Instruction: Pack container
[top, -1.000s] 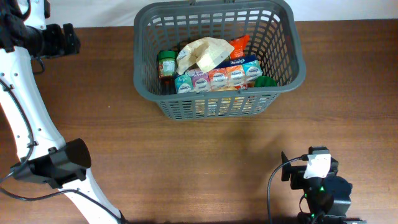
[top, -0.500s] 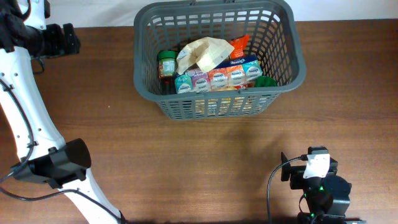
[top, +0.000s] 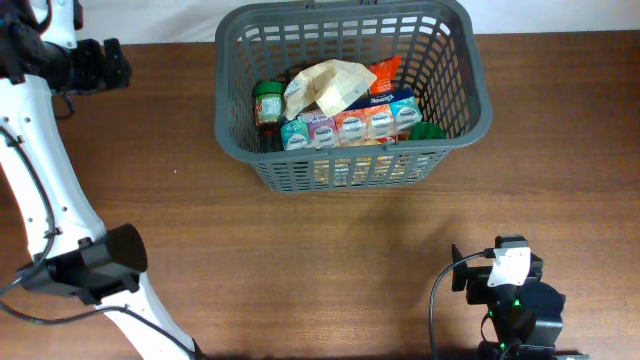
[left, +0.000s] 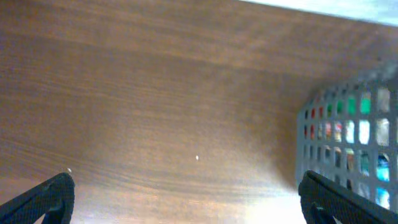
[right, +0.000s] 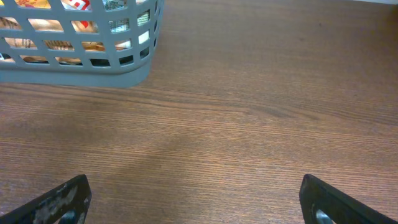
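The container, a large dark grey lattice basket, stands at the table's far middle. Inside it are a green-lidded jar, a beige crumpled bag, a row of colourful cartons, an orange packet and a green item. My left gripper is open and empty at the far left, well left of the basket; its wrist view shows the basket wall at the right. My right gripper is open and empty at the near right; its wrist view shows the basket's corner at the upper left.
The brown wooden table spreads around the basket. The left arm's white links run along the left edge. A white wall strip lies beyond the table's far edge.
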